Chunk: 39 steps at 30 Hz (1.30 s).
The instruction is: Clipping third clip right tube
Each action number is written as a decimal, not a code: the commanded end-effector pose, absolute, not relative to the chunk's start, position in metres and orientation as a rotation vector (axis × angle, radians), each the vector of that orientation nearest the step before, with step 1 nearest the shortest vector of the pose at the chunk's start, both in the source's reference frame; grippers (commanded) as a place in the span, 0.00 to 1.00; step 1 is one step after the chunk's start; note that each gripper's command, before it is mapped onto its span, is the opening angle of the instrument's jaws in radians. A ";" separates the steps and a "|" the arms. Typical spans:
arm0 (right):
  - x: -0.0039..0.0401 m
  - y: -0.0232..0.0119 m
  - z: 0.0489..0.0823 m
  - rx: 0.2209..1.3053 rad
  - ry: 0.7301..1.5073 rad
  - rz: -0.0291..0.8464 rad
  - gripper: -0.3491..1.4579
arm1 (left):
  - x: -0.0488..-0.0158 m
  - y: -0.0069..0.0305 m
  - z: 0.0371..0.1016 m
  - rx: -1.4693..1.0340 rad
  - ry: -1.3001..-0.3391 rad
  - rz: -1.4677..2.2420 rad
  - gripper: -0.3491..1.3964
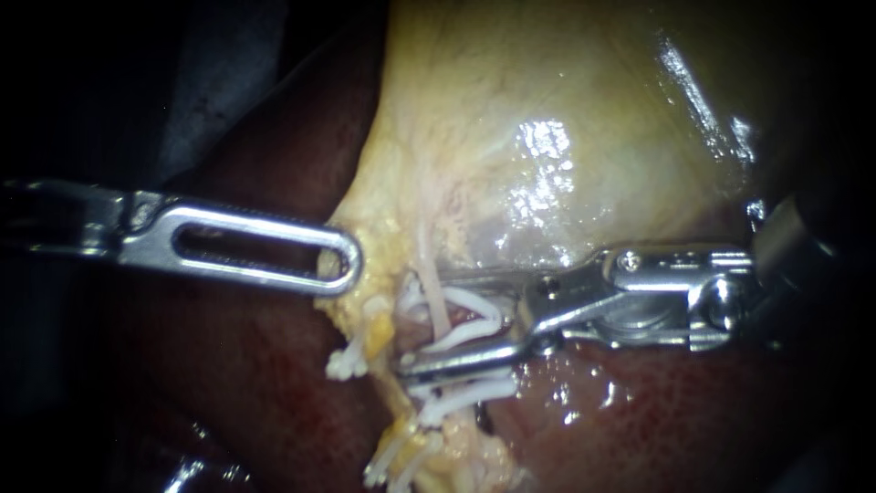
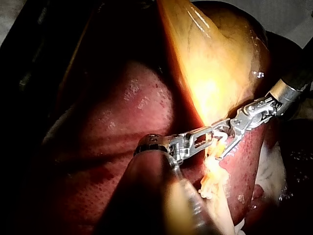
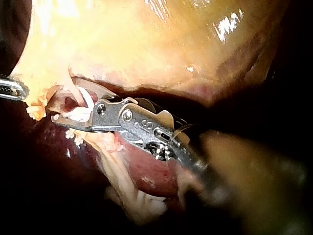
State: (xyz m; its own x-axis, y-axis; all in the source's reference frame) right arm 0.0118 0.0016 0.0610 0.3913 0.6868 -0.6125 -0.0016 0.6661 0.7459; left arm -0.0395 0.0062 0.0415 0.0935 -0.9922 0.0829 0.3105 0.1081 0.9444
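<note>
The right tube (image 1: 438, 306) is a thin pale strand running down from the yellowish gallbladder (image 1: 547, 137). My right instrument (image 1: 422, 321) comes in from the right; its jaws stand apart astride this tube, holding a white clip (image 1: 467, 315) between them. The right wrist view shows the same clip (image 3: 78, 115) in those jaws (image 3: 66, 105). Two more white clips (image 1: 465, 393) sit on the tube just below the lower jaw. My left instrument (image 1: 342, 269), with a slotted jaw, is shut on the gallbladder's lower edge, left of the tube, and is also seen in the left wrist view (image 2: 210, 134).
Dark red liver (image 1: 228, 383) lies under and around both instruments. Further white clips (image 1: 347, 365) sit on a yellowish strand to the left, with several clip ends lower down (image 1: 397, 466). In the left wrist view my right instrument (image 2: 225, 144) meets the left one's tip.
</note>
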 end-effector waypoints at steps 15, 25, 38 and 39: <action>0.0106 0.0025 0.0607 0.766 1.087 0.524 0.33 | -0.0394 0.0062 0.0416 0.941 -0.961 -1.216 0.00; 0.0093 0.0027 0.0610 0.763 1.085 0.547 0.08 | -0.0393 0.0063 0.0417 0.941 -0.961 -1.215 0.00; 0.0092 0.0024 0.0611 0.766 1.083 0.549 0.06 | -0.0393 0.0063 0.0418 0.940 -0.961 -1.215 0.00; 0.0092 0.0024 0.0611 0.766 1.083 0.549 0.06 | -0.0393 0.0063 0.0418 0.941 -0.961 -1.215 0.00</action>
